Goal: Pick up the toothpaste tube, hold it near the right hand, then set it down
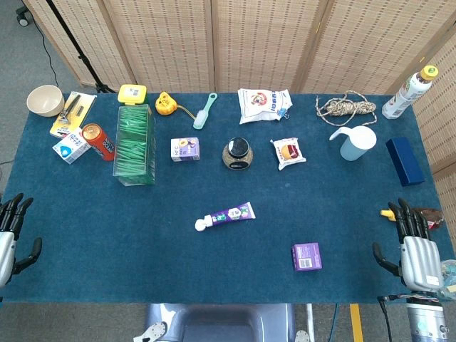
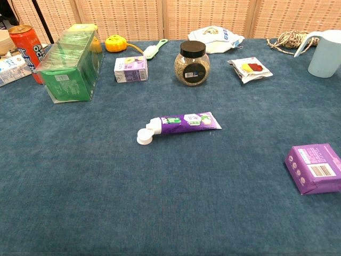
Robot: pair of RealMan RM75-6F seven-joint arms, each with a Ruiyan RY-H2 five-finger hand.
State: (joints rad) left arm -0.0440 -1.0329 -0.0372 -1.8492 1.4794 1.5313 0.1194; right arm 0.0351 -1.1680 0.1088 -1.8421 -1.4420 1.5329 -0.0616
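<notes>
Surface: we see a table [image 1: 142,235] under a dark blue cloth, with woven screens behind it.

Landmark: we take the glass jar [image 1: 237,154] with the black lid as our reference.

Toothpaste tube: the toothpaste tube [image 1: 226,214] lies flat on the cloth, in front of the jar and slightly toward our left side, touching nothing else.

Long axis: it runs nearly across the table, white cap [image 2: 144,137] toward our left arm, flat purple end toward our right and a little further back.

Other things: a purple box [image 1: 306,256] lies in front of the jar toward our right; a green case [image 1: 135,144] stands well to its left.

Left hand: the left hand [image 1: 13,231] hovers over the left table edge, far from the jar, fingers apart and empty.

Right hand: the right hand [image 1: 415,246] is at the opposite edge, fingers spread upward, holding nothing.

Nearer hand: we judge both well apart from the tube, the right one slightly nearer.

Next move: since the tube must be held near the right hand, we think the left hand should reach toward the cap end.
</notes>
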